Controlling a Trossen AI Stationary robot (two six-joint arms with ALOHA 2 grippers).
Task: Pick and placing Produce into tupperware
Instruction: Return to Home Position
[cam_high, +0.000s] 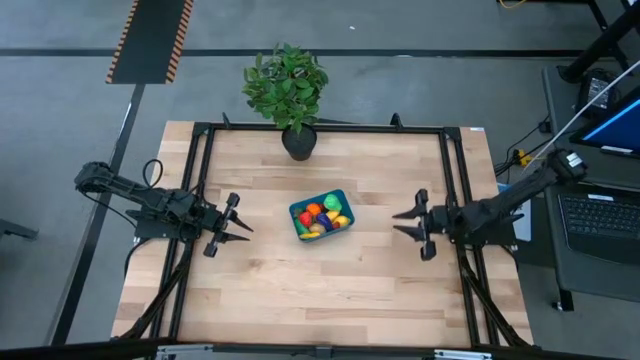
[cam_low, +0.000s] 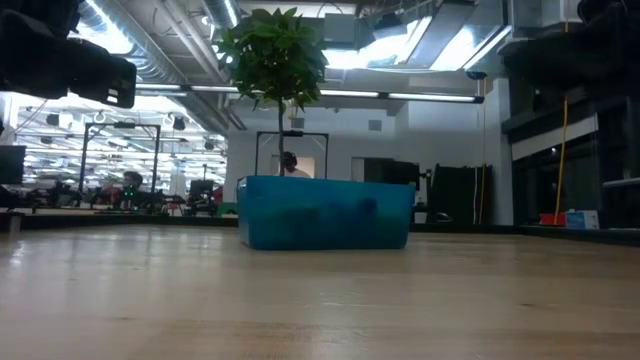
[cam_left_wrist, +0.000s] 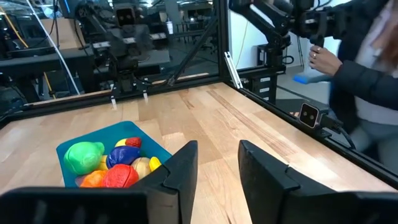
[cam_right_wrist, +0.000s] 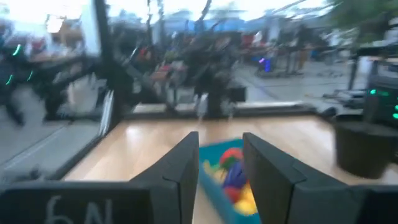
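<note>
teal tupperware (cam_high: 317, 199) sits mid-table, slightly skewed on wooden table (cam_high: 330, 290). potted plant (cam_high: 287, 85) at far edge behind it. produce (cam_high: 322, 217) heaped inside tub: red, orange, yellow, green, purple pieces, all touching. left gripper (cam_high: 243, 225) hovers on tub's left side, well apart from it, tips aimed at it, jaws parted with clear gap, nothing between them. right gripper (cam_high: 397, 224) mirrors it on opposite side, jaws likewise parted, empty. left wrist view: person's hand (cam_left_wrist: 317, 56) beyond table edge, dark sleeve.
</note>
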